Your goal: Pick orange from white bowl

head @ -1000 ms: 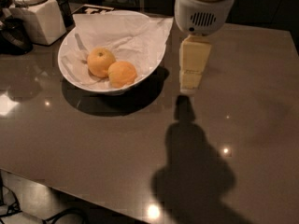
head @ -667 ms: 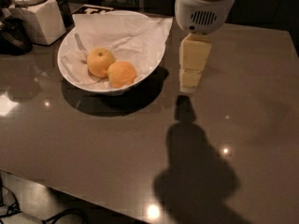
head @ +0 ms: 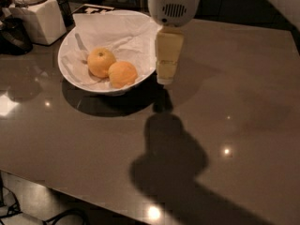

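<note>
The white bowl [head: 85, 85] stands on the brown table at the upper left, lined with crumpled white paper. Two fruits lie in it. The orange [head: 123, 74], deeper in colour, lies to the front right and touches a paler yellow-orange fruit [head: 101, 62] with a dark stem dimple. My gripper [head: 165, 78] hangs from its white round wrist [head: 174, 3] just outside the bowl's right rim, well above the table. It is to the right of the orange and apart from it, and holds nothing that I can see.
A white square container [head: 43, 21] with stacked items on top stands behind the bowl at the far left, beside a dark object [head: 14, 35]. The table's front edge [head: 93, 201] runs along the lower left. The arm's shadow lies across the table's middle.
My gripper has moved left, from well right of the bowl to right beside its right rim. The bowl and both fruits have not moved.
</note>
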You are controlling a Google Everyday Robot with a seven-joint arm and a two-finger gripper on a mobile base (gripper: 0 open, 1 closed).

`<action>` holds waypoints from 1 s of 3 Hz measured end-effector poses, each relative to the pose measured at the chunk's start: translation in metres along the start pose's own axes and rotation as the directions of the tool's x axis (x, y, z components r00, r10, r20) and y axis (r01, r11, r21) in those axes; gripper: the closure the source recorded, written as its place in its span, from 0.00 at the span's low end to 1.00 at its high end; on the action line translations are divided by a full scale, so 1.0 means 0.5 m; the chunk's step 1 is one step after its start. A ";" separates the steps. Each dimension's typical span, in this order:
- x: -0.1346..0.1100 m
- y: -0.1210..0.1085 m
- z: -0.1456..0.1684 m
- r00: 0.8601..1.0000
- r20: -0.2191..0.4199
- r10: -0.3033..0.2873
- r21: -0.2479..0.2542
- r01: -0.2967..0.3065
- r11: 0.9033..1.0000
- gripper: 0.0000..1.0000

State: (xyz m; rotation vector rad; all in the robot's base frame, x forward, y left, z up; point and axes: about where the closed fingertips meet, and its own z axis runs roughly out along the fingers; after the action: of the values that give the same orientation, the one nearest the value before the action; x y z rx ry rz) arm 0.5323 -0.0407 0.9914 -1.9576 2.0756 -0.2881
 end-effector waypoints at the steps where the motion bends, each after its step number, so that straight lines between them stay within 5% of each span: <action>1: -0.078 -0.046 0.049 0.999 -0.005 -0.052 -0.046 0.052 0.998 0.00; 3: -0.121 -0.055 0.064 0.998 0.041 -0.044 -0.014 0.045 0.999 0.00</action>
State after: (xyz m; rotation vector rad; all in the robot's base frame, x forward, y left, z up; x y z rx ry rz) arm 0.5716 0.0192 0.9738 -2.0036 2.0168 -0.2406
